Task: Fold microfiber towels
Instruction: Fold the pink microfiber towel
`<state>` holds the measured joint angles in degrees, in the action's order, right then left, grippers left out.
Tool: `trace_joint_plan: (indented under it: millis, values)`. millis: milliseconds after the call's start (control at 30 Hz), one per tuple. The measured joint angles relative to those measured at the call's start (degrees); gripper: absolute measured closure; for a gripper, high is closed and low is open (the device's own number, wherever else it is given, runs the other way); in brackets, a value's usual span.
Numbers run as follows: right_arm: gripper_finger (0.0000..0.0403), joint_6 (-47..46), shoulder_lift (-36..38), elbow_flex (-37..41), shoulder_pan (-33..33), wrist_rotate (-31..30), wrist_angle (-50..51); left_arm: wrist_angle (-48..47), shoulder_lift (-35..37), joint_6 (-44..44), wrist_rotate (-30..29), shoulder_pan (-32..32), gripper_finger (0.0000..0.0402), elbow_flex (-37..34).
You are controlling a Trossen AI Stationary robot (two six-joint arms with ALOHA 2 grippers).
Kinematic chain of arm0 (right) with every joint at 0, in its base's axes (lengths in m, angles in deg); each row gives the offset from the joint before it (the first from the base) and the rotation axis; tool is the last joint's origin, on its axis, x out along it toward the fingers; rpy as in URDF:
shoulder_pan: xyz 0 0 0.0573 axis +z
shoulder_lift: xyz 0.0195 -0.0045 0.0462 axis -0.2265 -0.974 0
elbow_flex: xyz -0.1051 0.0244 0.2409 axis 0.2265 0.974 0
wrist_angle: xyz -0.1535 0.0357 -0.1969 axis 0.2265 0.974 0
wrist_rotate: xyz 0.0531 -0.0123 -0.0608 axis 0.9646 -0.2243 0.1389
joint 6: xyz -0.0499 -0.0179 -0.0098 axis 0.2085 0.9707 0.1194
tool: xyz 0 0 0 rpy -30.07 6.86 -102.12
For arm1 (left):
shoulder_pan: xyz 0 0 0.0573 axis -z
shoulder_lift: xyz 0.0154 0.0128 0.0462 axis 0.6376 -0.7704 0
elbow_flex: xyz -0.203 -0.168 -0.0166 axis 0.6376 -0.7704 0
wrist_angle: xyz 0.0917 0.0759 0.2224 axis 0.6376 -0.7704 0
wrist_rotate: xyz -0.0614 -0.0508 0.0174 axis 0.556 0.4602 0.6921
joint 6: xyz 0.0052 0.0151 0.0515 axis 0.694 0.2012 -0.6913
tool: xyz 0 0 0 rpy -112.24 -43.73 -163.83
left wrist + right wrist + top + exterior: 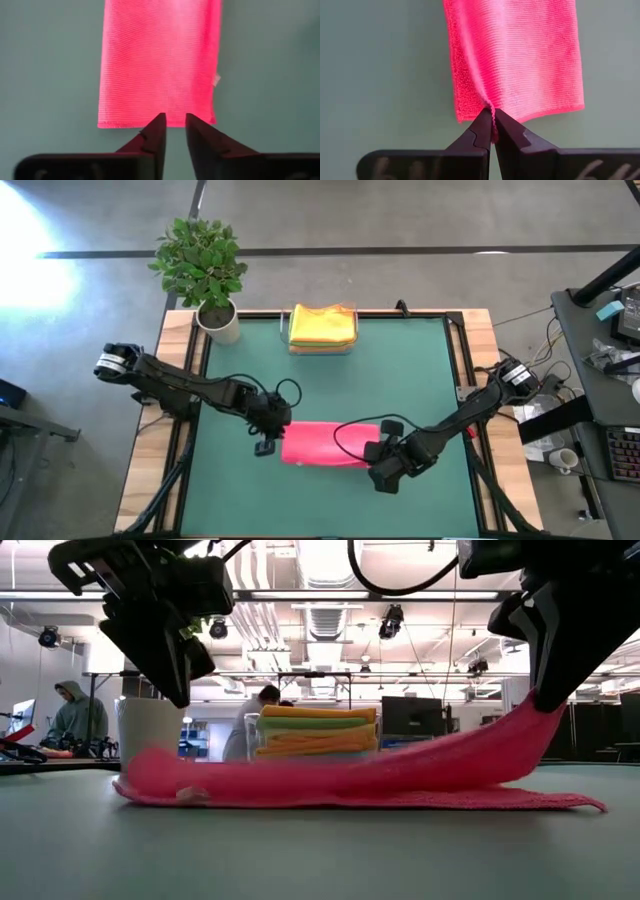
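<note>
A pink microfiber towel [325, 445] lies folded into a long strip across the green table's near middle. My left gripper [175, 120] hovers just over the strip's left end [150, 785], fingers slightly open with nothing between them. My right gripper [491, 117] is shut on the strip's right end. Other folded towels [318, 730], orange, green and yellow, are stacked in a clear tray [322, 348] at the table's far edge. My right gripper pinches the upper layer's end edge [489, 107] between its two fingertips, bunched into a small fold. The fingers slant down from above on the table's right side. The upper layer [470, 755] rises from the strip toward the fingers; the lower layer [540, 800] stays flat on the table.
A potted plant in a white pot [218, 320] stands at the far left corner. Bare green mat [320, 395] lies between the pink towel and the tray. People sit in the room behind the table [75, 715].
</note>
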<state>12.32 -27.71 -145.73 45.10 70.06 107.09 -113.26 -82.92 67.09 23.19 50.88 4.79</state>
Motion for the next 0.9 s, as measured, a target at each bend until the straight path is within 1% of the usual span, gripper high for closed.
trace_joint_plan:
  millis: [167, 267, 333, 400, 533, 633, 800, 900]
  values:
    - [0.0394, 1.16, -0.02, 0.00, 0.00, -0.02, 0.83, -0.03, 0.00, 0.09, 3.62, 0.00, 0.0293, 0.00]
    - [0.0394, 1.09, -0.22, 0.09, 0.00, 0.00, 1.40, -0.03, 0.07, 0.08, 3.97, 0.04, 0.0271, 0.00]
    - [0.0394, 0.06, -0.31, 0.21, 0.00, 0.05, 1.25, 0.01, 0.16, 0.07, 3.97, 0.04, 0.0263, 0.00]
    - [0.0393, -0.34, -0.31, 0.22, 0.00, 0.36, 0.67, 0.01, 0.22, 0.07, 3.95, 0.04, 0.0260, 0.00]
    - [0.0377, -0.51, -0.31, 0.21, -0.02, 3.61, -1.07, 0.04, 0.24, 0.07, 3.95, 0.02, 0.0259, 0.00]
    - [0.0353, -1.07, -0.31, 0.11, -0.02, 5.78, -1.59, 0.05, 0.25, 0.07, 3.95, -0.02, 0.0259, 0.00]
    - [0.0305, -4.26, 0.43, -0.09, -0.03, 5.99, -1.28, 0.15, 0.26, 0.07, 3.92, -0.04, 0.0259, 0.02]
    - [0.0282, -4.48, 1.84, -1.10, -0.05, 5.95, -0.78, 1.77, 0.26, -1.14, 3.81, -0.04, 0.0259, 0.02]
